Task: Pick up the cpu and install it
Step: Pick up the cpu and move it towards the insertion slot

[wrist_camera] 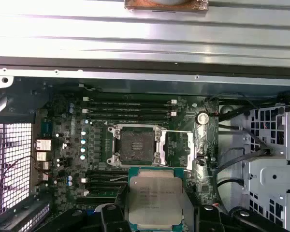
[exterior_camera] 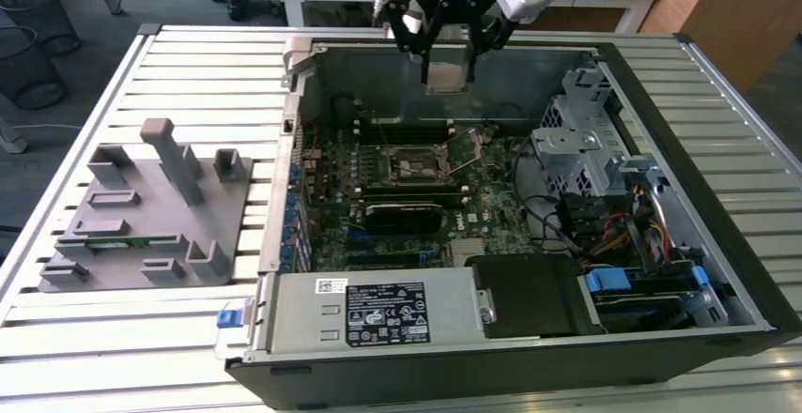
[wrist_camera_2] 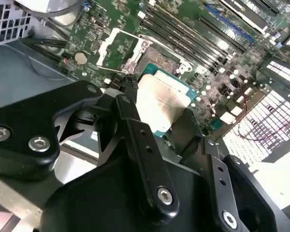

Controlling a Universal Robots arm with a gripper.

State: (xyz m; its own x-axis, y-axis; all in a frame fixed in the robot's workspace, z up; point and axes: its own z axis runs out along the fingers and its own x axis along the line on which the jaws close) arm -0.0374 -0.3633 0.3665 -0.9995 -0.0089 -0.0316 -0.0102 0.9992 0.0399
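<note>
My gripper (exterior_camera: 448, 66) hangs over the back of the open computer case (exterior_camera: 739, 272), shut on the cpu (exterior_camera: 448, 73). In both wrist views the cpu (wrist_camera: 154, 198) (wrist_camera_2: 162, 104) is a flat square chip with a silver-grey top and a green edge, clamped between the black fingers (wrist_camera: 111, 215) on two opposite sides. It sits above the motherboard, apart from it. The black square socket (wrist_camera: 135, 145) (exterior_camera: 414, 161) lies open on the board with its metal frame swung back and nothing in it. The held chip is off to one side of the socket, not over it.
Memory sticks (wrist_camera: 128, 108) flank the socket. A metal drive cage (exterior_camera: 583, 141) and cables stand at the exterior view's right, and a power supply (exterior_camera: 376, 314) at the front. A grey parts fixture (exterior_camera: 145, 211) sits on the slatted table at the exterior view's left.
</note>
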